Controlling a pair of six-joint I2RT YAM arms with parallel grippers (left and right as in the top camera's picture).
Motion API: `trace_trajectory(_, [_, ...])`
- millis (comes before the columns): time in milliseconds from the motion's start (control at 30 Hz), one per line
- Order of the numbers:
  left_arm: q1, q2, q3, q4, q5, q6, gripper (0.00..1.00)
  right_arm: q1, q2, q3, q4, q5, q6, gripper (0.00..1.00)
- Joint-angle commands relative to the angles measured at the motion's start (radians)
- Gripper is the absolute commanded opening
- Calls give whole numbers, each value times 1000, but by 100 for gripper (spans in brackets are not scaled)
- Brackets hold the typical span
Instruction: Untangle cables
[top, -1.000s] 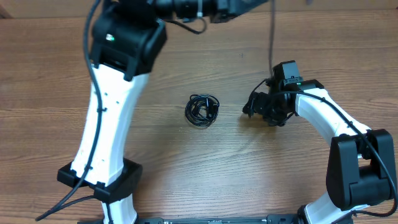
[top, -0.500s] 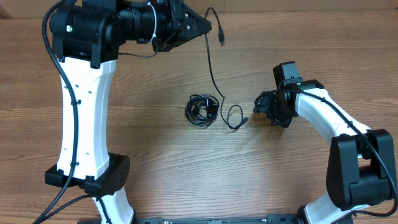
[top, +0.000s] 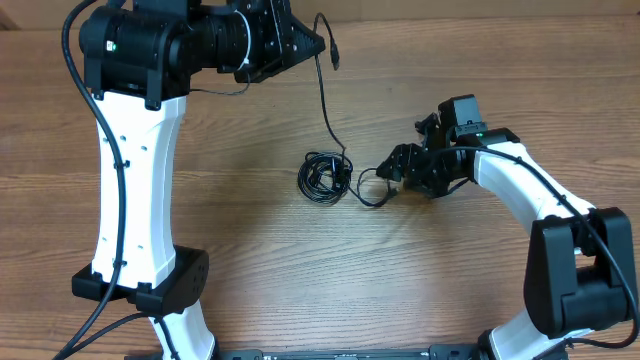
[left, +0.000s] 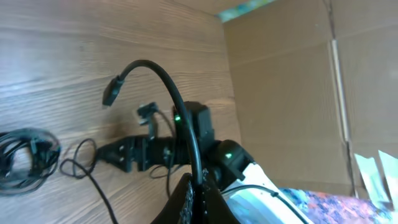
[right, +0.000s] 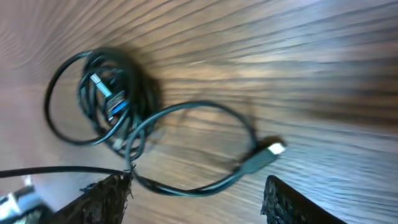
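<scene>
Left pincer (top: 316, 42) is hanging high over the counter (top: 250, 250) in the overhead view, clamping one black strand (top: 325, 108) just short of its free plug (top: 336, 62). That strand is dropping past the right edge of the knot of cables (top: 325, 178), which is lying mid-counter, and is curling into a loose loop (top: 368, 192). Right pincer (top: 398, 172) is sitting low beside that loop.

From the left wrist, the left pincer (left: 198, 190) is pinching the strand (left: 144, 62), which is arching up and over to the free plug (left: 112, 93). The knot (left: 28, 158) is showing at the left edge, and the right pincer (left: 121, 155) is pointing toward it.

From the right wrist, the right pincer (right: 196, 183) is standing wide, gripping nothing. Its fingers (right: 106, 196) are flanking the loop (right: 199, 104), which is lying flat and ending in a silver-tipped plug (right: 270, 149). The knot (right: 102, 102) is lying beyond it, and the strand is passing right by one fingertip.
</scene>
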Motion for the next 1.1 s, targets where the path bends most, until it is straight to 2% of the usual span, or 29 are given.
trace_trajectory(0, [-3, -25, 15, 75, 183, 23, 4, 42, 3, 5, 27, -63, -18, 70])
trace_trajectory(133, [-5, -25, 15, 189, 385, 19, 4, 80, 3, 5, 68, 14, 111, 70])
trace_trajectory(333, [-21, -25, 15, 180, 389, 11, 4, 92, 3, 5, 87, -30, 107, 70])
trace_trajectory(433, [-23, -25, 15, 186, 396, -24, 4, 92, 3, 5, 87, -30, 111, 63])
trace_trajectory(533, [-23, -25, 15, 248, 434, -53, 4, 96, 3, 5, 79, -31, 143, 62])
trace_trajectory(633, [-29, -25, 15, 280, 431, -54, 4, 109, 3, 5, 79, -65, 145, 63])
trace_trajectory(700, [-40, -25, 15, 279, 404, -11, 4, 110, 3, 5, 84, -117, 145, 64])
trace_trajectory(767, [-61, -24, 13, 279, 382, 9, 4, 110, 3, 5, 94, -152, 145, 69])
trace_trajectory(933, [-116, -24, 13, 280, 274, 23, 4, 110, 3, 5, 105, -217, 145, 69])
trace_trajectory(1067, [-116, -24, 13, 292, 260, 22, 4, 110, 3, 5, 87, -217, 121, 70])
